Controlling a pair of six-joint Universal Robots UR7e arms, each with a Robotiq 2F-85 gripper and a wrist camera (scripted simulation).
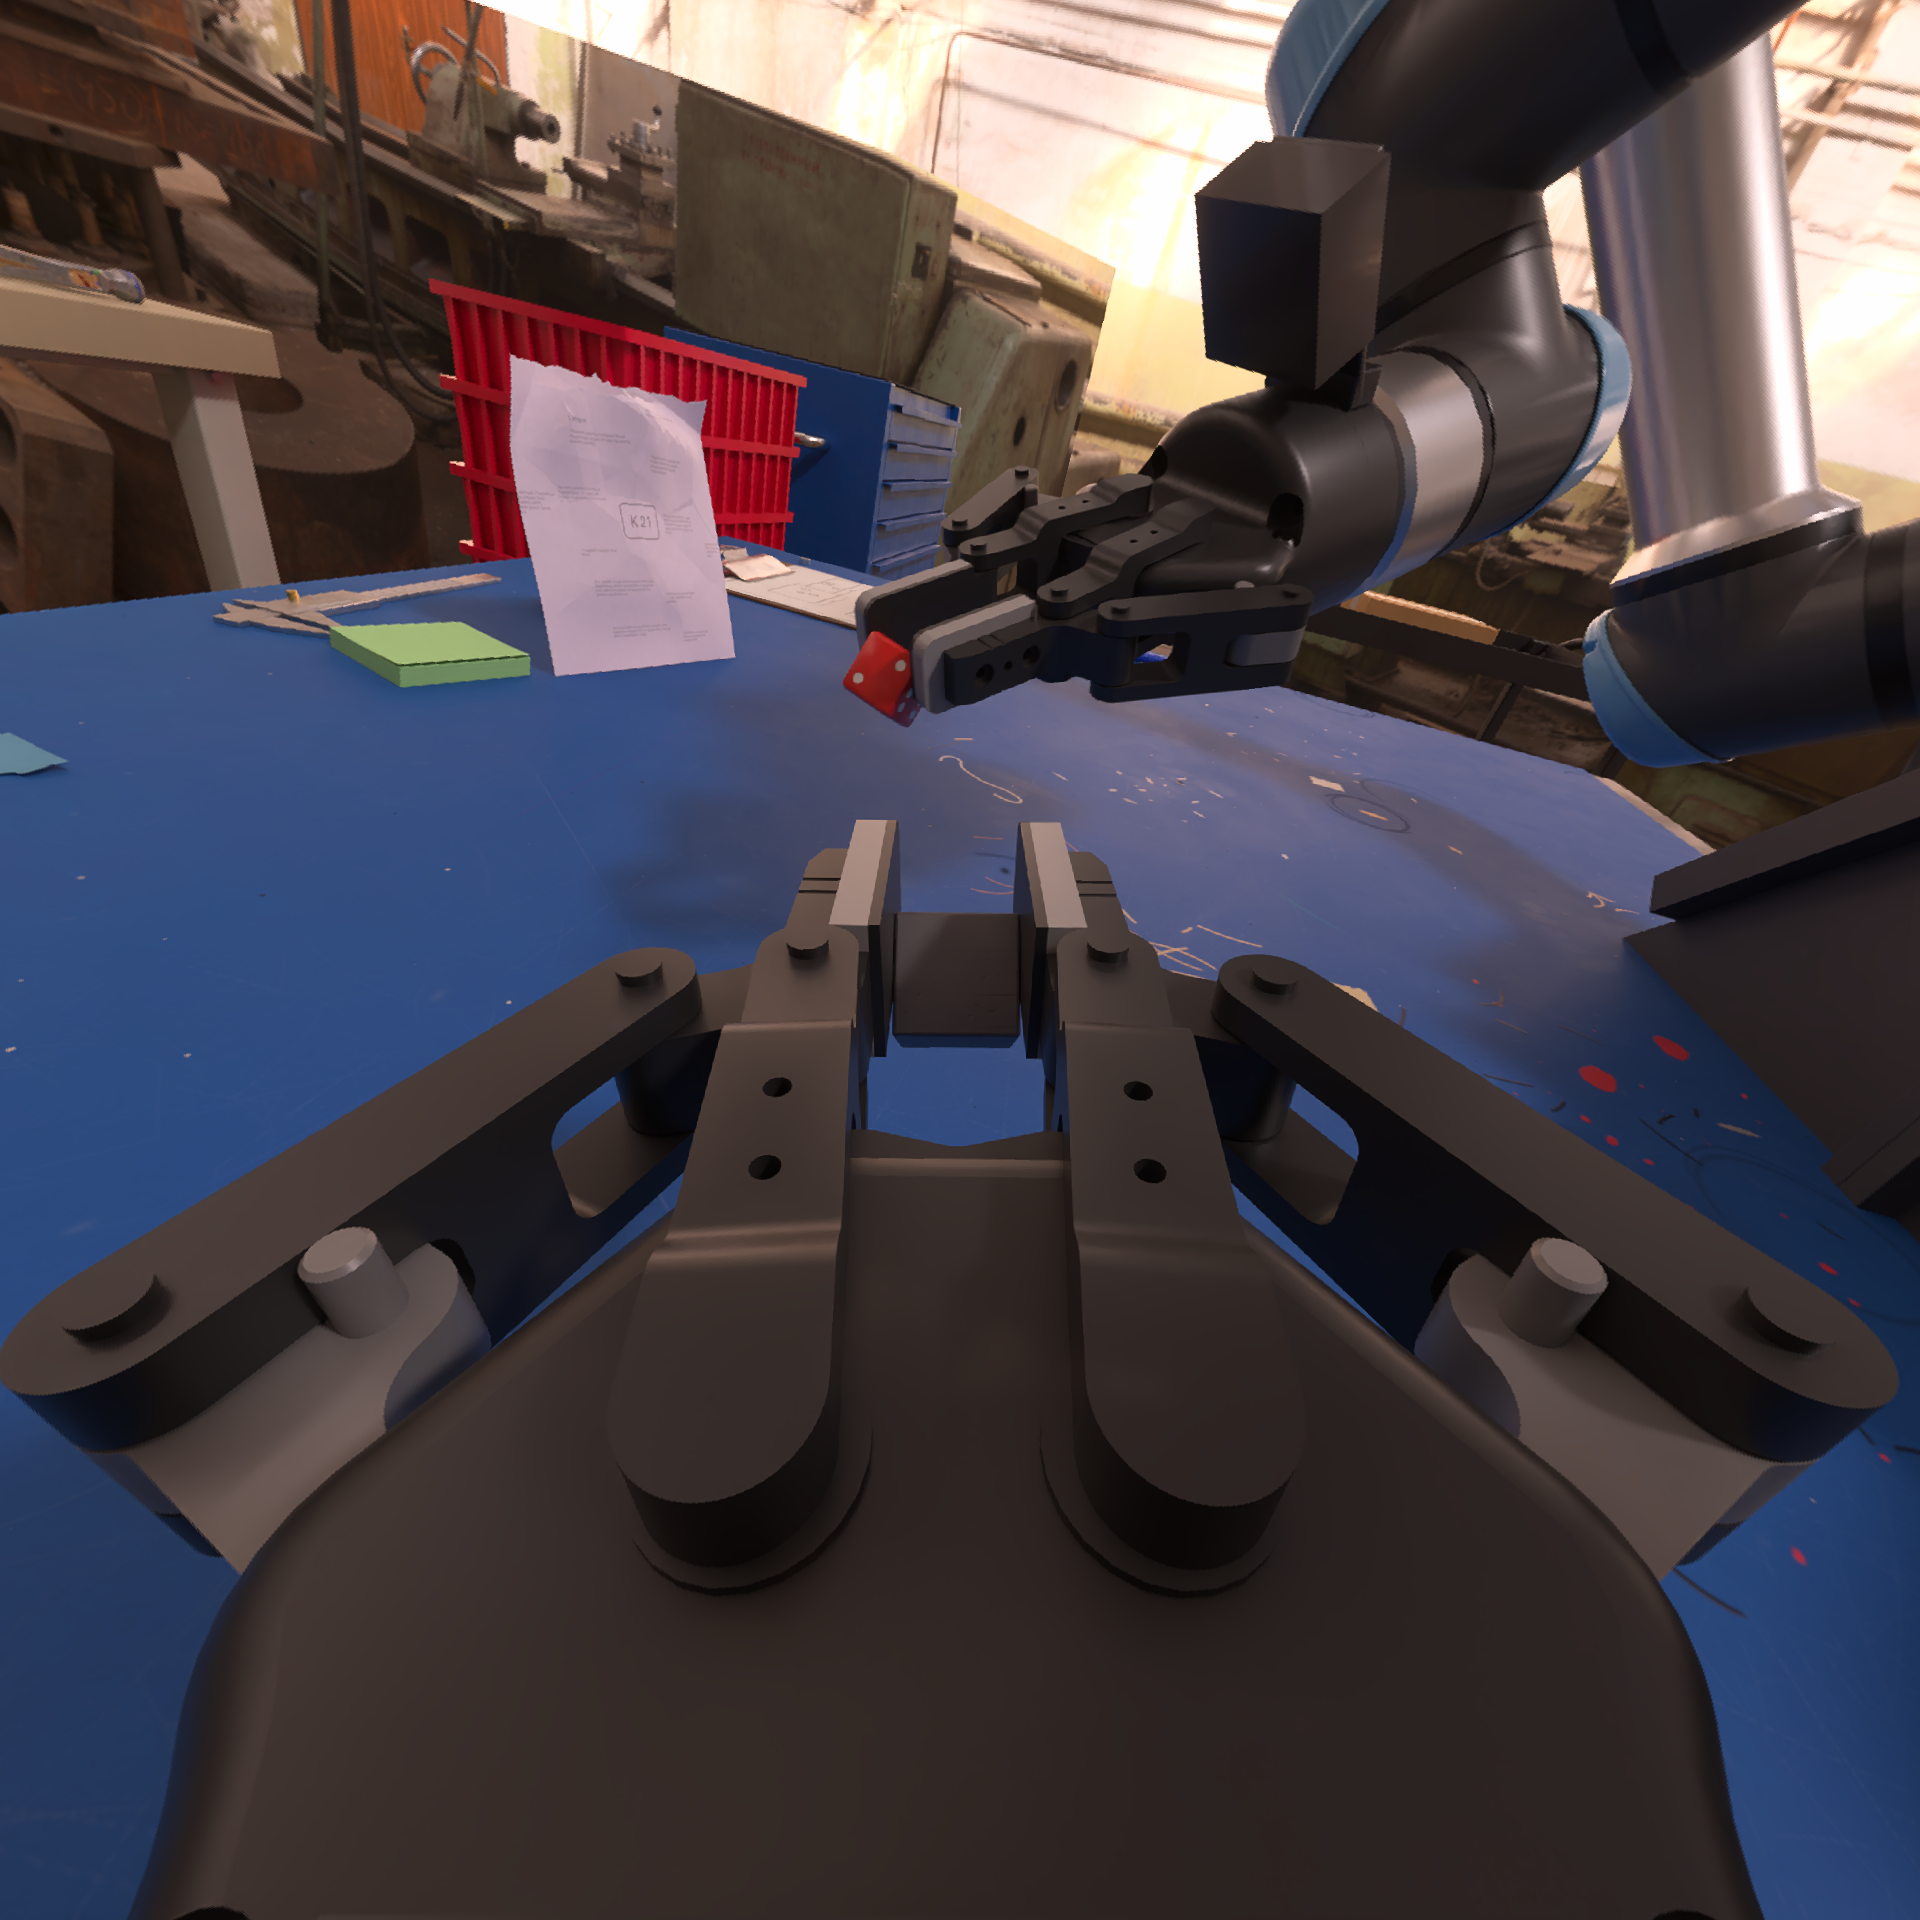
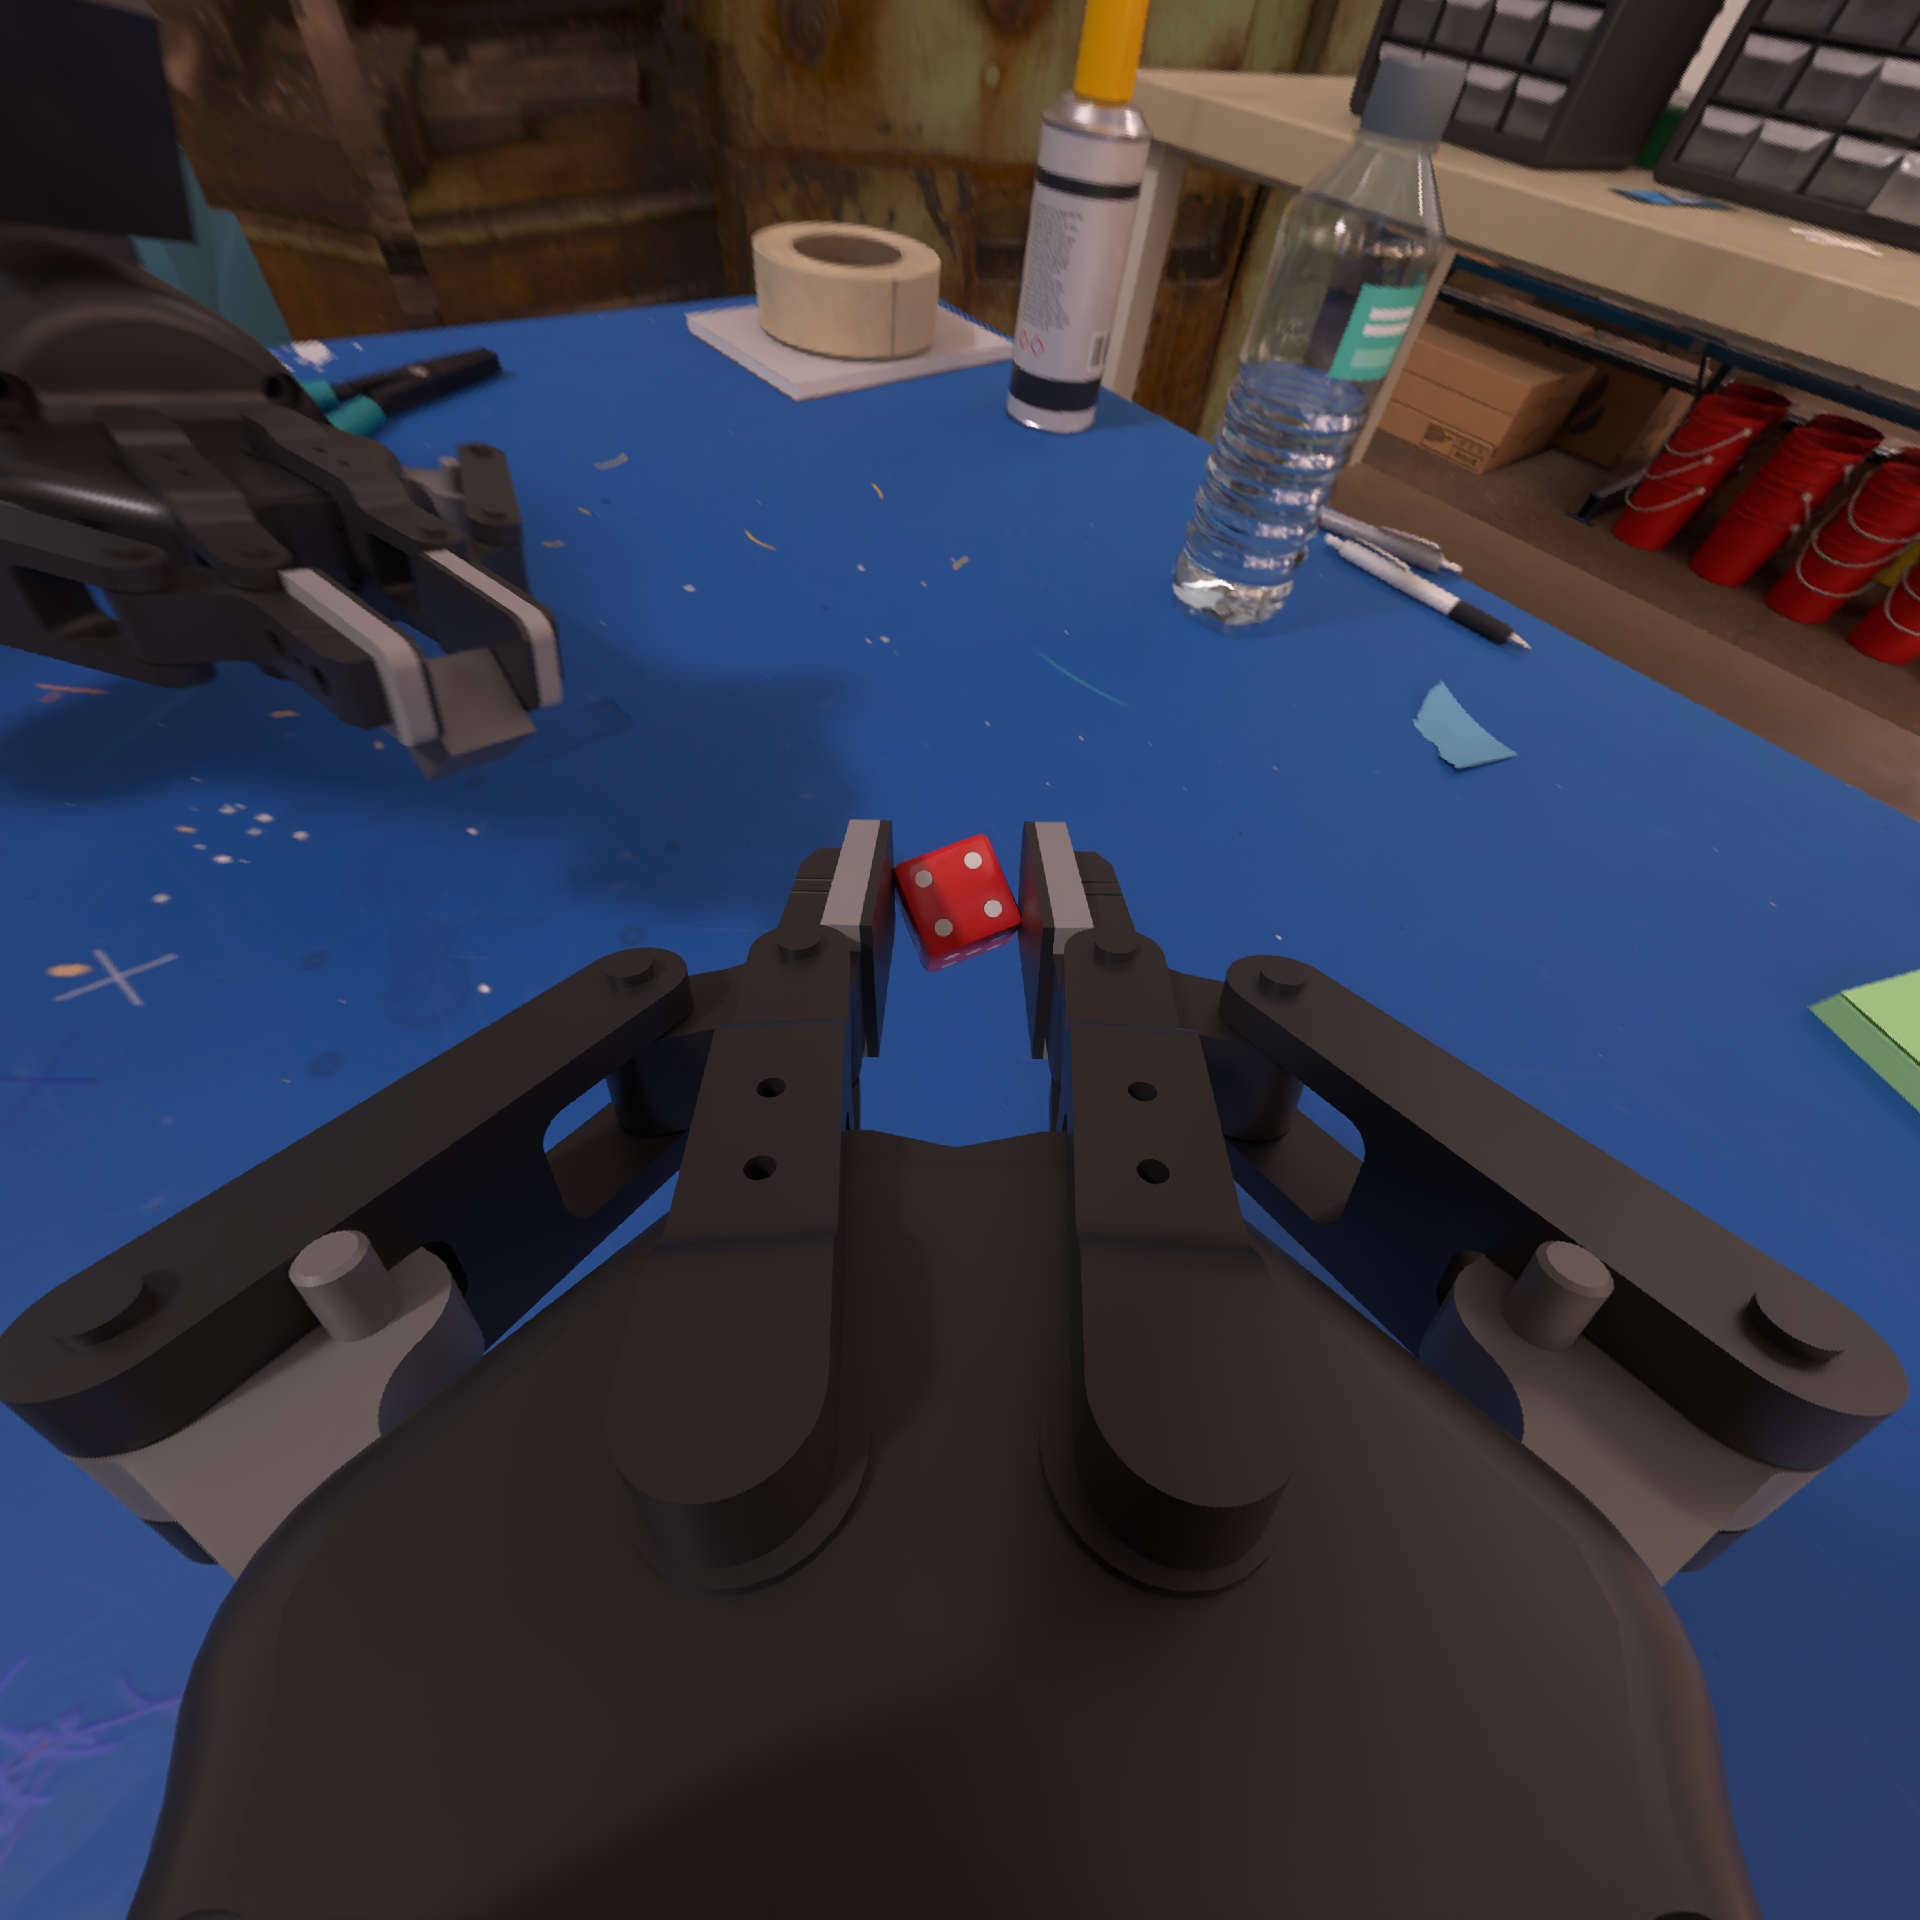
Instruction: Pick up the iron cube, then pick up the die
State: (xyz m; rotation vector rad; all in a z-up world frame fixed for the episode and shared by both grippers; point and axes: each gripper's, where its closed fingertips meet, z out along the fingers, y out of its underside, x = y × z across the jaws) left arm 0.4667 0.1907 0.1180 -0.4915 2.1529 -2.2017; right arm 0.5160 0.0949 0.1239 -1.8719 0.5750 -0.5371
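My left gripper [image 1: 956,862] is shut on the dark iron cube [image 1: 956,971] and holds it above the blue table [image 1: 312,935]. The cube sits deep between the pads. My right gripper [image 2: 956,842] is shut on the red die [image 2: 956,899], which has white pips and sits tilted between the fingertips, just above the table. In the left wrist view the right gripper [image 1: 914,665] reaches in from the right with the die [image 1: 878,673] at its tips. In the right wrist view the left gripper [image 2: 478,686] is at the left with the grey cube [image 2: 473,707] in it.
A green pad [image 1: 431,652], a leaning paper sheet [image 1: 623,530], calipers [image 1: 343,608] and a red crate [image 1: 623,416] are at the far side. A tape roll [image 2: 847,286], spray can [image 2: 1070,260], water bottle [image 2: 1299,395], pens [image 2: 1423,582] and pliers [image 2: 416,379] stand along the other edge.
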